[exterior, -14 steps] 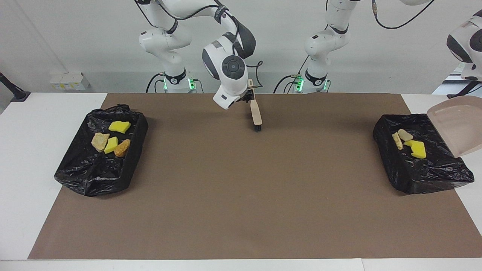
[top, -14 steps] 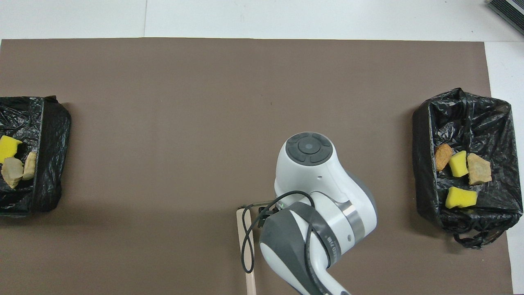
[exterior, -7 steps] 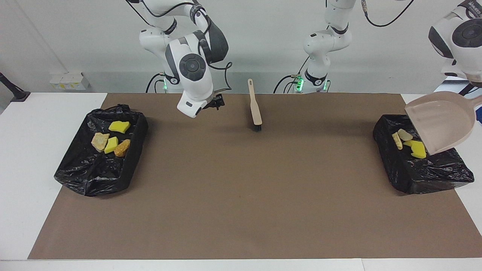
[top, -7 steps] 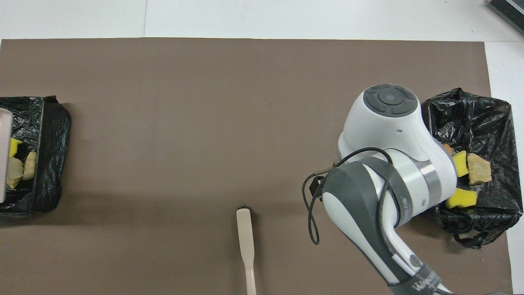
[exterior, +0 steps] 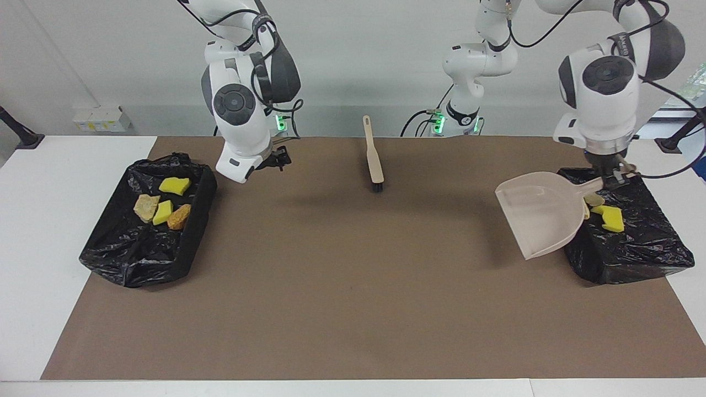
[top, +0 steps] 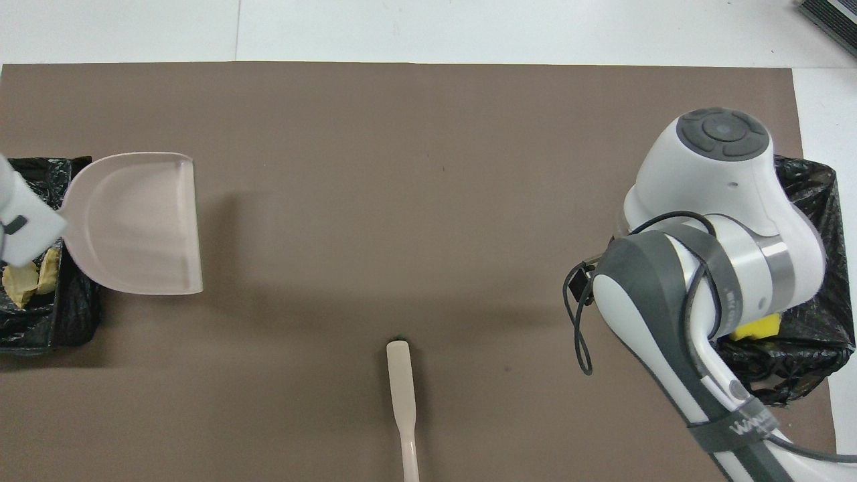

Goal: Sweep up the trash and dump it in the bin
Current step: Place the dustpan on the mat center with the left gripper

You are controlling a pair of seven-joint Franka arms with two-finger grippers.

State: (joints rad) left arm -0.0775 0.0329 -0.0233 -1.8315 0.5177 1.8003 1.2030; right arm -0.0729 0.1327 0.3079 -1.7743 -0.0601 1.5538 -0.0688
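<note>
Since a second ago the left arm has swung its pan off the bin and out over the mat, and the right arm has drawn away from the brush.

The left gripper [exterior: 613,177], at three o'clock in the facing view, is clamped on the handle of a beige dustpan [exterior: 543,212]. The pan looks empty and hangs tilted over the brown mat [exterior: 353,286], just beside a black-lined bin [exterior: 629,259]. That bin holds three pieces of trash [exterior: 609,219].

The right gripper [exterior: 277,160], at ten o'clock, is spread wide and holds nothing. It hangs over the mat beside a second lined bin [exterior: 138,259] at nine o'clock. This one holds four scraps [exterior: 165,207].

The brush [exterior: 375,160] lies alone on the mat at twelve o'clock.

No scraps show on the mat, so sweeping and dumping look finished. Probably only setting the dustpan down remains.
</note>
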